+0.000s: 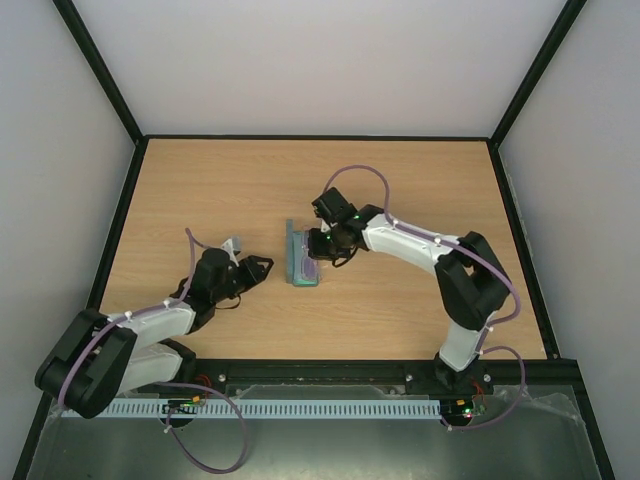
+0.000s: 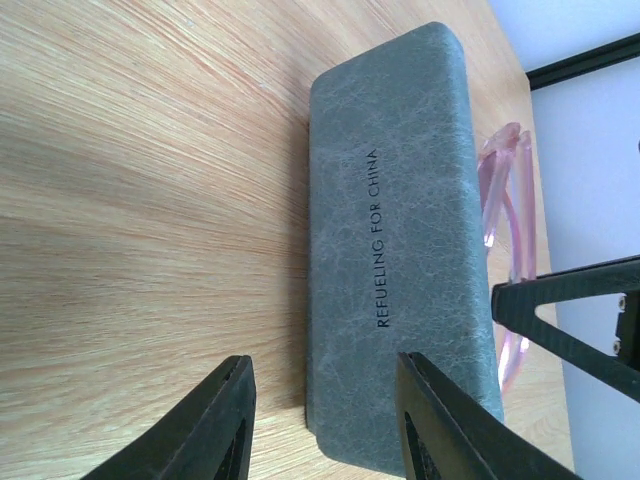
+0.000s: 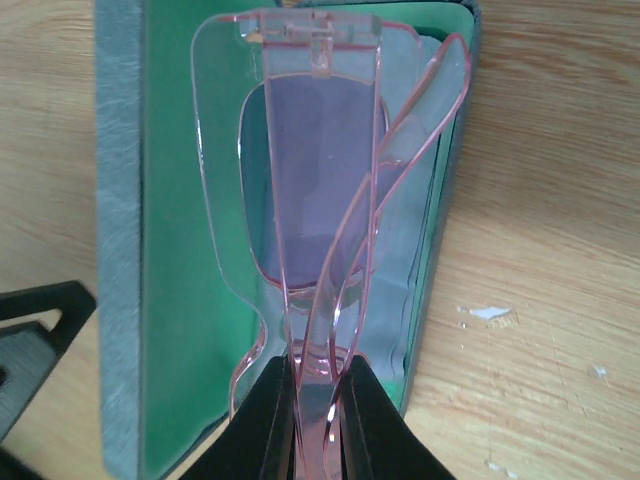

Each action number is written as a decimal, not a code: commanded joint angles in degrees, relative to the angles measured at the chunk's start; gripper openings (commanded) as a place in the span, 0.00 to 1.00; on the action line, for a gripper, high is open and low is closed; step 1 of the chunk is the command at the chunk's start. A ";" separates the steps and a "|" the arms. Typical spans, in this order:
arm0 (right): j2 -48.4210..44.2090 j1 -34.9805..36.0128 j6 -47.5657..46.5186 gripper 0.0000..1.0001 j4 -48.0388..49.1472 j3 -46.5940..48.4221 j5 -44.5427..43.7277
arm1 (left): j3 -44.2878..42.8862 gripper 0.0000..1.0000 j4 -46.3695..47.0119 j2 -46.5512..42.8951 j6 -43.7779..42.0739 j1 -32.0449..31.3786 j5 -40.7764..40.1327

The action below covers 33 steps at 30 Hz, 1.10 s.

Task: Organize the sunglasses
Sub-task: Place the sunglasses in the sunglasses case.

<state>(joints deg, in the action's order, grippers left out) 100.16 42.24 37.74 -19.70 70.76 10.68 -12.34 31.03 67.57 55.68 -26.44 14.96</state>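
Note:
The grey-blue case (image 1: 300, 257) lies open mid-table, its green interior (image 3: 175, 300) facing up. Its upright lid (image 2: 395, 250) reads "REFUELING FOR CHINA" in the left wrist view. My right gripper (image 3: 318, 405) is shut on the folded pinkish translucent sunglasses (image 3: 310, 190) near the bridge and holds them over the case's tray, where a blue-grey cloth (image 3: 420, 250) lies. The sunglasses (image 2: 505, 220) show past the lid. My left gripper (image 2: 320, 410) is open just left of the case; in the top view (image 1: 262, 268) its fingers point at it, not touching.
Black frame posts and pale walls bound the wooden table (image 1: 400, 180). Small white specks (image 3: 490, 313) lie on the wood right of the case. The right arm's elbow (image 1: 470, 270) reaches over the table's right half.

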 commanded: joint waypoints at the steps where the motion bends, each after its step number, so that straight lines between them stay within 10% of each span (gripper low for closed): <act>1: 3.51 1.64 0.96 0.01 -3.81 3.74 -4.46 | -0.40 0.42 -2.55 -1.25 -1.52 0.97 0.63; 25: 15.85 4.70 1.20 0.01 -13.93 15.73 -15.35 | 0.85 0.42 -2.43 -2.59 -2.68 3.75 3.80; 33: 16.00 5.13 0.74 0.20 -15.92 18.22 -16.28 | 0.39 0.42 -2.19 -2.01 -2.68 3.98 4.18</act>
<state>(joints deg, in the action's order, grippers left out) 115.48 47.00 38.98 -30.59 86.80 -4.03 -12.16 28.34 65.14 54.06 -22.81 18.26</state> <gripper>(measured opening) 0.172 0.418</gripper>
